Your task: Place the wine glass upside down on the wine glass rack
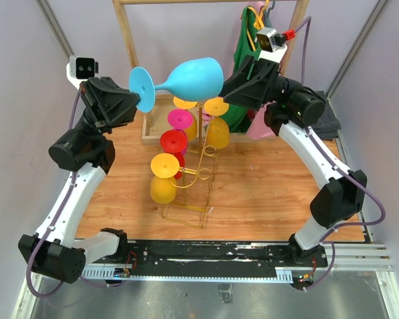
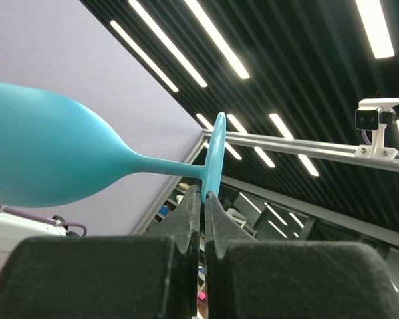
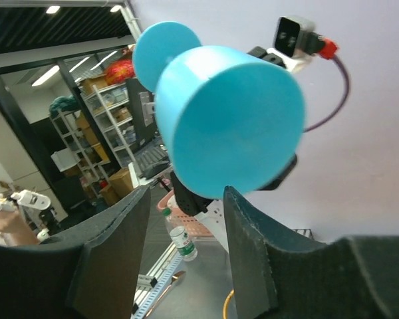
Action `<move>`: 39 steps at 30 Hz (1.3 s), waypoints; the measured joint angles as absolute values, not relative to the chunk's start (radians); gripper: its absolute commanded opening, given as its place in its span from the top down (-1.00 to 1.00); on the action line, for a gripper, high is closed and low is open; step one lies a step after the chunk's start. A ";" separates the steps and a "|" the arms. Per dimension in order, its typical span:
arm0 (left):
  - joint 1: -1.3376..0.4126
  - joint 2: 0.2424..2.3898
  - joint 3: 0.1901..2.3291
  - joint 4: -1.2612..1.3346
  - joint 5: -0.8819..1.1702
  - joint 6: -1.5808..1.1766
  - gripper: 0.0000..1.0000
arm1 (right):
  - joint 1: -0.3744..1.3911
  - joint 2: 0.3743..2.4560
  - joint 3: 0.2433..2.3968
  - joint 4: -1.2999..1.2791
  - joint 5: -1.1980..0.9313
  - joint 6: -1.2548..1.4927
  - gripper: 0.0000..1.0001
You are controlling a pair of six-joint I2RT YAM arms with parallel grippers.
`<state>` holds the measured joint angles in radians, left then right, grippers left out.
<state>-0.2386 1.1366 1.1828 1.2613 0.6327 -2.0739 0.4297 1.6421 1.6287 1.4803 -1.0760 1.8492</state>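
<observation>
From above, the left tool (image 1: 137, 100) holds a blue wine glass (image 1: 189, 78) by its foot. The glass lies sideways in the air, high above a gold wire rack (image 1: 201, 174) that stands on the wooden surface (image 1: 266, 193). The bowl of the glass points toward the right tool (image 1: 229, 88), which is just beside it. Yellow, red and pink glasses (image 1: 163, 179) hang upside down on the rack, and a wooden frame (image 1: 128, 40) stands behind. In the left wrist view, the left tool (image 2: 203, 199) is clenched on the rim of the foot, with stem and bowl (image 2: 46, 153) stretching away to the left. In the right wrist view, the right tool (image 3: 186, 193) is spread wide, grasping nothing. The bowl's round end (image 3: 229, 119) faces the camera just past its fingertips.
</observation>
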 measured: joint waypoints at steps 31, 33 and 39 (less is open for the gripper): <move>-0.243 1.092 1.319 0.345 0.721 -1.639 0.99 | 0.058 1.245 1.449 0.348 -1.007 0.950 -0.02; -0.250 1.120 1.332 0.324 0.721 -1.617 0.99 | 0.058 1.237 1.450 0.307 -0.995 0.920 -0.02; -0.286 1.206 1.386 0.284 0.733 -1.579 1.00 | 0.058 1.208 1.464 0.196 -0.967 0.834 -0.03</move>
<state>-0.2859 1.2064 1.3857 0.2836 0.7330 -1.5787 0.0582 1.2079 1.4635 0.1963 -0.9672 0.8337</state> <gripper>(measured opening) 0.022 0.513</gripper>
